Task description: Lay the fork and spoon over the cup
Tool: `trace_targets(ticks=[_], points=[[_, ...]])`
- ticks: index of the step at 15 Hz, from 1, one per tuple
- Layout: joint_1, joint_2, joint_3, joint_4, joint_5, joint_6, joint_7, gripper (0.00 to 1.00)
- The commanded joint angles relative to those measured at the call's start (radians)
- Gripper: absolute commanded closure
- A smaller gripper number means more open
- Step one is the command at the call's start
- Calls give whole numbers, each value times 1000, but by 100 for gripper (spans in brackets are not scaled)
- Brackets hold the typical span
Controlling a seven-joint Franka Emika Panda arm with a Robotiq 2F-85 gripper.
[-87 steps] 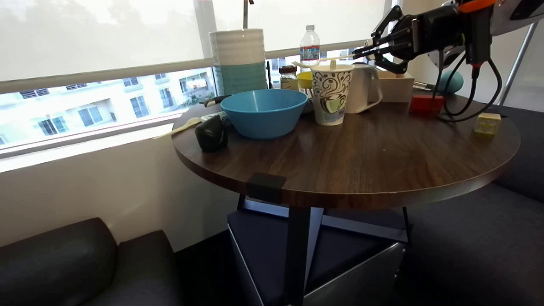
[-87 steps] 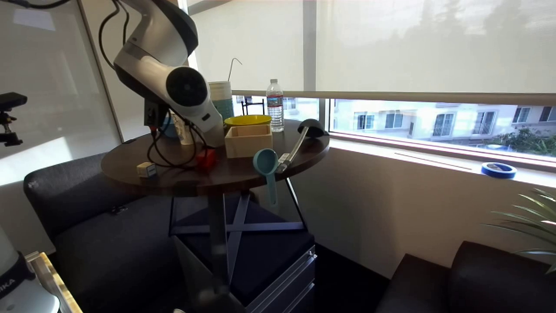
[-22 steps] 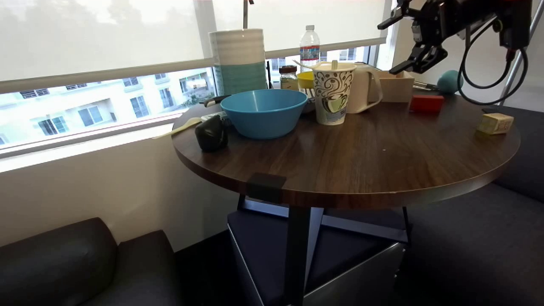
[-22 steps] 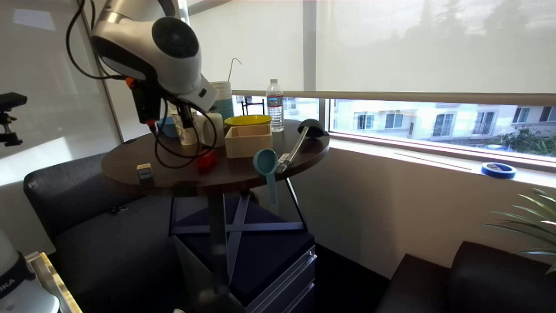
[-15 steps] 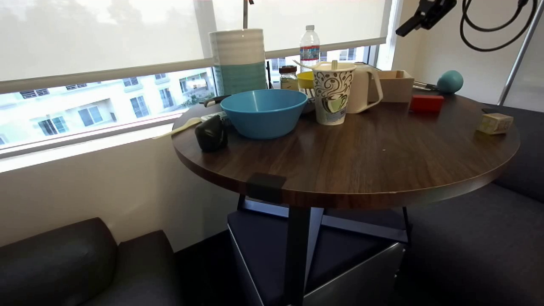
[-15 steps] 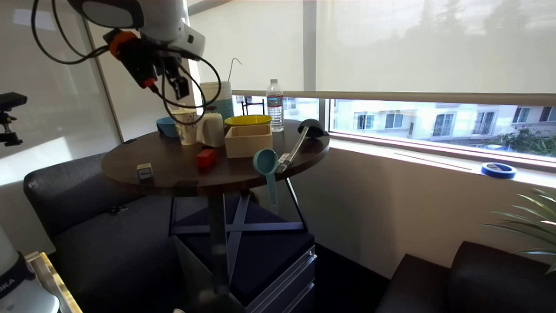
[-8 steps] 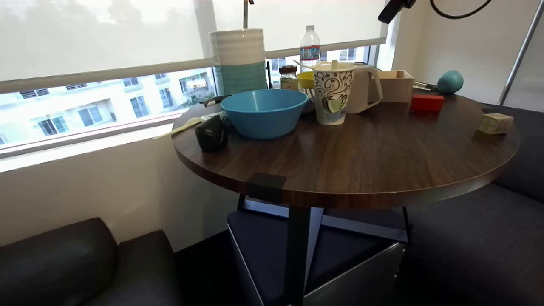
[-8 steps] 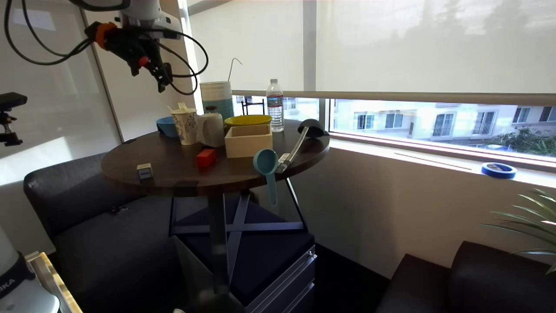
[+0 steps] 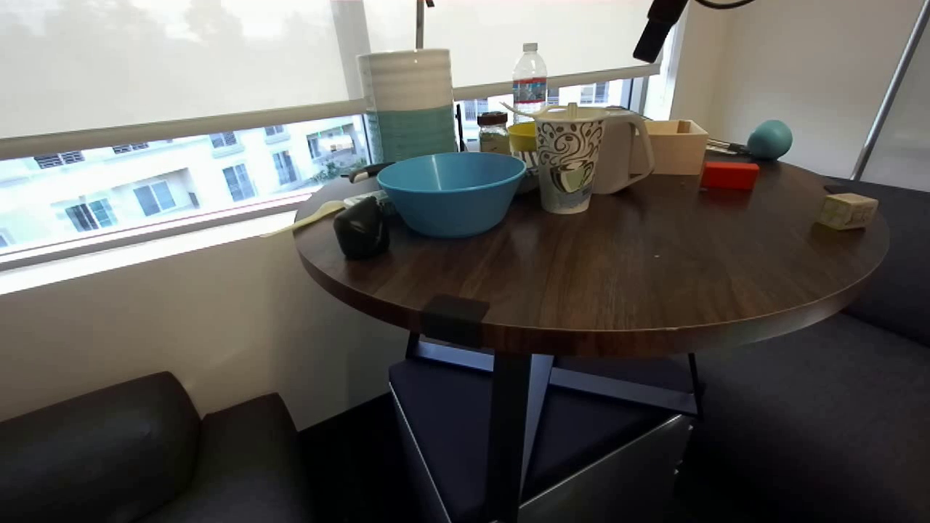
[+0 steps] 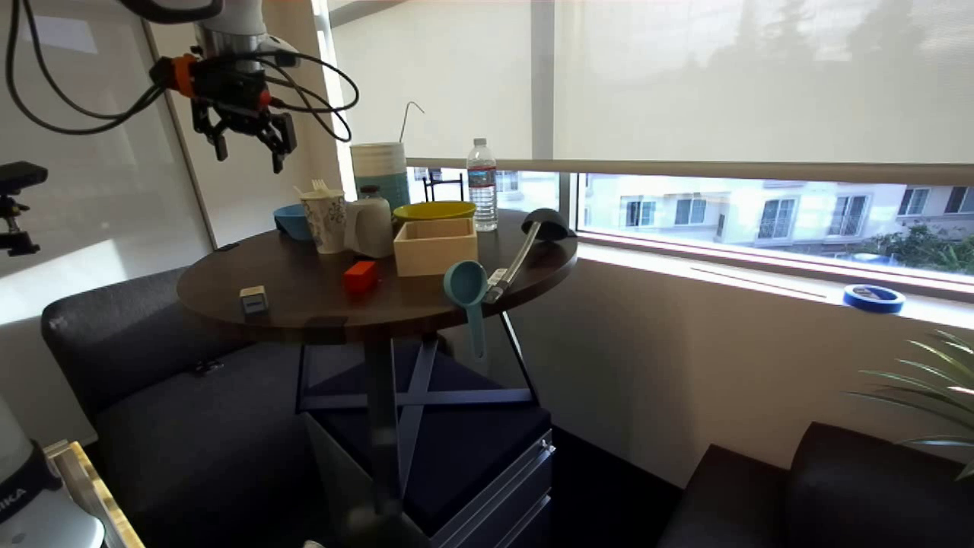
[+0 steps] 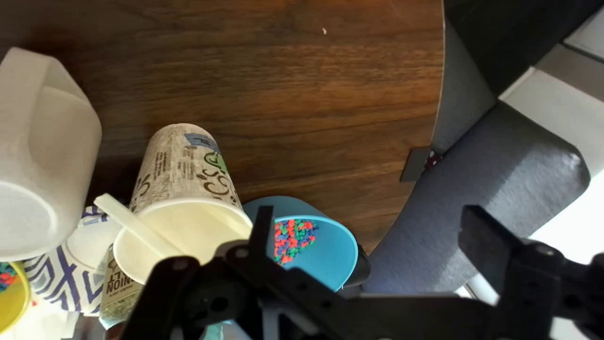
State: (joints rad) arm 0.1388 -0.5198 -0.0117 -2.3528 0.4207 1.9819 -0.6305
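Note:
The patterned cup (image 9: pixel 570 163) stands upright between the blue bowl and the mug; the wrist view also shows the cup (image 11: pixel 181 165). Fork tines (image 10: pixel 319 185) stick up above its rim, with another pale utensil end (image 10: pixel 299 189) beside them. A pale handle (image 11: pixel 137 226) crosses the rim in the wrist view. Which end belongs to the spoon I cannot tell. My gripper (image 10: pixel 249 157) hangs high above the table, apart from the cup, pointing down with its fingers spread and nothing between them. In the wrist view the gripper (image 11: pixel 368 212) partly hides the bowl.
Beside the cup stand a blue bowl (image 9: pixel 450 196) with coloured bits inside and a beige mug (image 9: pixel 621 156). Nearby are a wooden box (image 10: pixel 435 251), a red block (image 9: pixel 729 176) and a bottle (image 10: pixel 481 190). A cream utensil (image 9: pixel 316 216) overhangs the table's left edge.
In the earliest frames my gripper was at the cup, a pale utensil at its fingertips. It has let go, backed away, risen and turned downward; the utensil stays on the cup.

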Motion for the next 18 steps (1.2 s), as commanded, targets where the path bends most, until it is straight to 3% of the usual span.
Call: trace_targets(ticks=[1,10,15,18], points=[[33,84,13,71,-129,16,-67,0],[40,143,94,51,-437,320,-78,0],[50,158,87,43,-474,342,-64,9],[55,165,86,47,-463,326,-65,2]])
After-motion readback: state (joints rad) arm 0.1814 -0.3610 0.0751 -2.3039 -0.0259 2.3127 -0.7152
